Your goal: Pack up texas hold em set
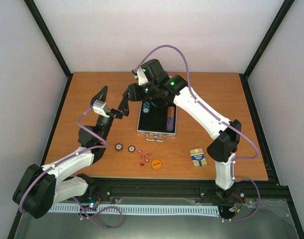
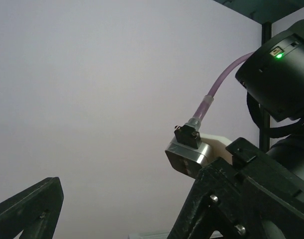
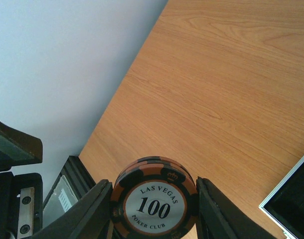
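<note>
The silver case point(image 1: 157, 130) lies open mid-table with poker chips point(image 1: 169, 118) on its black lining; a corner of it point(image 3: 291, 201) shows at the right wrist view's edge. My right gripper point(image 3: 154, 211) is shut on a small stack of orange-and-black "100" poker chips point(image 3: 154, 199), held above the bare wood left of the case. In the top view this gripper point(image 1: 132, 94) sits under its own arm. My left gripper point(image 1: 113, 99) is raised left of it, open and empty, its fingers point(image 2: 30, 209) framing only wall. Two chips point(image 1: 125, 148), red dice point(image 1: 145, 158), an orange disc point(image 1: 156, 163) and the card deck point(image 1: 197, 157) lie in front of the case.
The right arm's wrist camera point(image 2: 191, 152) and cable hang close in front of the left gripper. A black frame rail point(image 3: 74, 174) borders the table's left edge. White walls enclose three sides.
</note>
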Controlling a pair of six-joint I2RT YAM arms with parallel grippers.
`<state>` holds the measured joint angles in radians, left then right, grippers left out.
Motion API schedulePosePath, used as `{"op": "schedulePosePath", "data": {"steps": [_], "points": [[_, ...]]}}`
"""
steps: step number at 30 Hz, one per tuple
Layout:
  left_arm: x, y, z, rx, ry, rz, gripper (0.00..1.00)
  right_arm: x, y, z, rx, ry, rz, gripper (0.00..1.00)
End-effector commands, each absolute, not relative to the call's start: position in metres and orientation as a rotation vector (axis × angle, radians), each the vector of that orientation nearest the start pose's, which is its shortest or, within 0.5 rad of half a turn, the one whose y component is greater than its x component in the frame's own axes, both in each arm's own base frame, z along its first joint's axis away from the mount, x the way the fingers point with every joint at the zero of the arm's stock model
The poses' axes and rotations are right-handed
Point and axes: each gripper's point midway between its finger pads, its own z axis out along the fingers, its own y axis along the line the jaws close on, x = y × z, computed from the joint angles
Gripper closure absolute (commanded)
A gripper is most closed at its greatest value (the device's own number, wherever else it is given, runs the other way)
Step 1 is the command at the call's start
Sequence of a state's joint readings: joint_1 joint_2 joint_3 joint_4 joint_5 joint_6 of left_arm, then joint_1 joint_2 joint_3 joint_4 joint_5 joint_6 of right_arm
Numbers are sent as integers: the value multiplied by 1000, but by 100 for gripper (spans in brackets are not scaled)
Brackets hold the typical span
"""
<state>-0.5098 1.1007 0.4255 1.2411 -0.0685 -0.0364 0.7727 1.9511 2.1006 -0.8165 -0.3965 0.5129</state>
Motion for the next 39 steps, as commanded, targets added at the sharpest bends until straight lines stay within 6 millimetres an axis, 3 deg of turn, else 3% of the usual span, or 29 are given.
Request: {"op": "schedulePosePath", "data": {"steps": [1, 7, 11, 15, 21, 31, 39], "points": [[295, -144, 385, 89, 992, -541, 0, 337, 416, 316, -550, 2352, 1069, 87], [284, -142, 371, 63, 1016, -635, 0, 340, 417, 325, -528, 2331, 1095, 87], [285, -156, 362, 135, 1063, -664, 0, 345, 417, 341, -509, 2288, 1096, 87], [294, -170, 347, 185, 1158, -685, 0, 351, 416, 355, -494, 2251, 1105, 87], [301, -174, 332, 158, 1194, -725, 0, 351, 421, 360, -498, 2230, 1141, 87], [330, -167, 341, 22, 1131, -703, 0, 347, 422, 359, -520, 2237, 1154, 87], [323, -166, 355, 21, 1114, -740, 0, 346, 420, 353, -532, 2254, 1135, 87]]}}
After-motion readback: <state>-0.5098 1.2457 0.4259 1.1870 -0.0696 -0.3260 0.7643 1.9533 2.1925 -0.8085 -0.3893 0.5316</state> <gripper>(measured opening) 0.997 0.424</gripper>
